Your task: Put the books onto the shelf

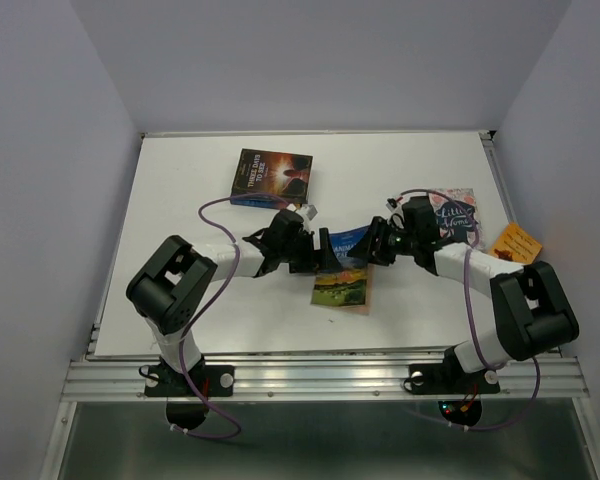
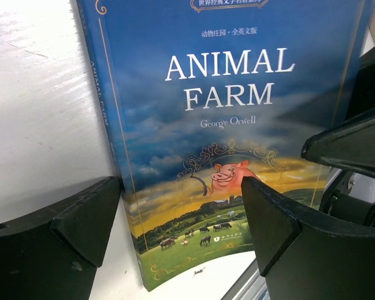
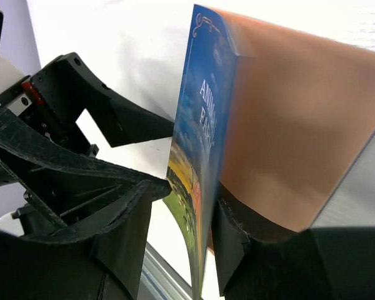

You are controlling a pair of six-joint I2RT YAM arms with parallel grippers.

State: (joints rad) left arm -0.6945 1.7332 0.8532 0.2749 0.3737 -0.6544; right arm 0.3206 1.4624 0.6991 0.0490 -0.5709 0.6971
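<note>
Paperback Animal Farm sits near the centre of the table, between both grippers. Left gripper, at its 9 o'clock, gapes wide and holds nothing, facing the front cover. Right gripper, at its 3 o'clock, straddles the book's lifted front cover, one finger between it and the orange-brown page, the other just off the front. Dark book lies toward 12 o'clock, flowered book and orange book toward 3.

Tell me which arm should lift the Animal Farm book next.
Right, most likely. The right gripper has the Animal Farm book's lifted front cover between its fingers, ready to close. The left gripper stands wide open, only facing the cover.
</note>
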